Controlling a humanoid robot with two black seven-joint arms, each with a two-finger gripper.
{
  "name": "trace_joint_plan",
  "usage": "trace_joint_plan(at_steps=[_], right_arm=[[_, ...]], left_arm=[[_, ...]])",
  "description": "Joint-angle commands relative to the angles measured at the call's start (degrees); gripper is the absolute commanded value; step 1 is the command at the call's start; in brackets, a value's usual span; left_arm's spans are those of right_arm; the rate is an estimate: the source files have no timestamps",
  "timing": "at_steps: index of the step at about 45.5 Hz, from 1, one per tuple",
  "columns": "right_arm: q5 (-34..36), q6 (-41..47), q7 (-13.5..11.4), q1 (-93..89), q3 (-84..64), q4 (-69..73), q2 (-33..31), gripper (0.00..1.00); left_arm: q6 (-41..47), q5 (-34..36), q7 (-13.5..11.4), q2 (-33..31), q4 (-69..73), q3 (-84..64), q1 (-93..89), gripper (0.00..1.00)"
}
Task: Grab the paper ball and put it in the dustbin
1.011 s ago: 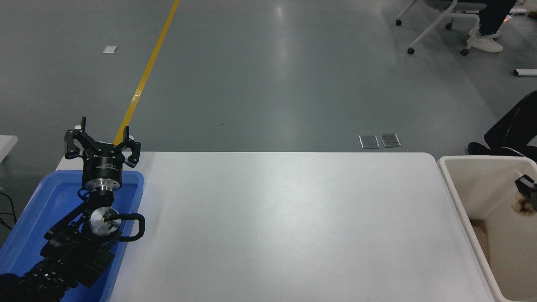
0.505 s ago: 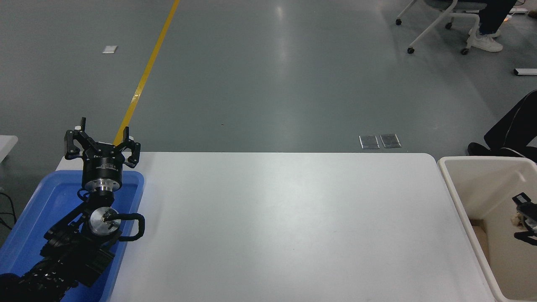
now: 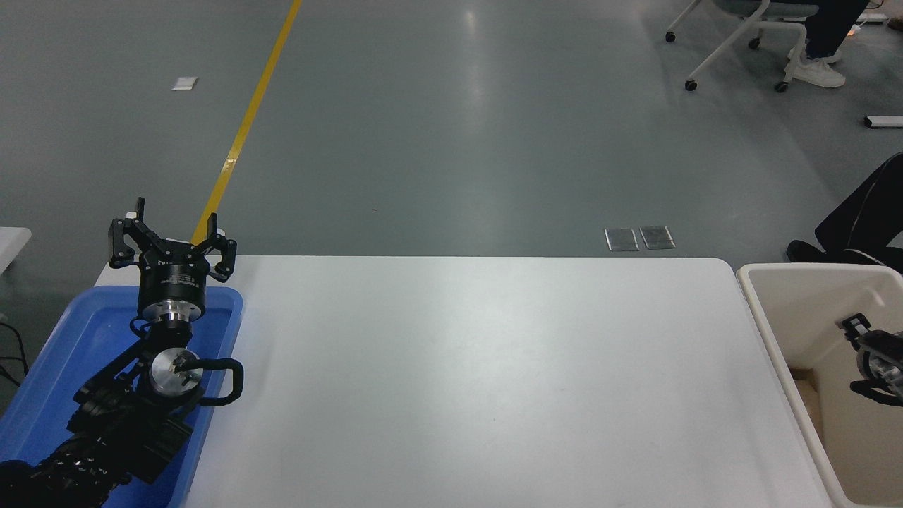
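The dustbin [image 3: 760,310], a cream-beige deep bin, stands off the table's right end and is cut by the picture's right edge. My right gripper [image 3: 866,342] comes in from the right edge and hangs inside the bin's opening; only part of it shows. The paper ball is not in view. A tan patch [image 3: 804,384] lies low in the bin; I cannot tell what it is. My left gripper [image 3: 173,229] is parked open and empty at the lower left, above the far end of a blue tray.
The shallow blue tray [image 3: 77,317] sits at the table's left end under the left arm. The white table [image 3: 480,381] spans the middle. A person's legs and wheeled chairs are at the far right on the floor.
My right gripper has moved down and left inside the bin. The tan paper seen at it one second ago no longer shows. The left arm has not moved.
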Motion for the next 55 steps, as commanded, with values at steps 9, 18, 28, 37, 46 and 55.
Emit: trace_joint_plan(at_steps=[9,18,28,37,46,55], right_arm=[[-0.05,2.7,0.09,23.18,-15.77,27.37,-8.63,1.0],[0.04,11.84,0.35,37.24,-22.8,39.58,-11.0,1.0],[0.04,22.21,0.53,56.32,-33.35,53.12,-10.82,1.0],[0.13,32.58,0.44,70.12,-36.96,61.83,-10.12,1.0],[2.76,47.87,0.44,79.62,-36.96,65.78,-10.12,1.0],[4.17,49.56,0.0,84.72,-36.96,67.1,-9.77,1.0]], left_arm=[[-0.09,0.05,0.09,0.0,0.0,0.0,0.0,0.99],[-0.09,0.14,0.09,0.0,-0.09,0.0,0.0,0.99],[-0.09,0.14,0.09,0.0,-0.09,0.09,0.0,0.99],[-0.09,0.14,0.09,0.0,-0.09,0.0,0.0,0.99],[-0.09,0.14,0.09,0.0,-0.09,0.09,0.0,0.99],[-0.09,0.23,0.09,0.0,-0.09,0.0,0.0,0.99]])
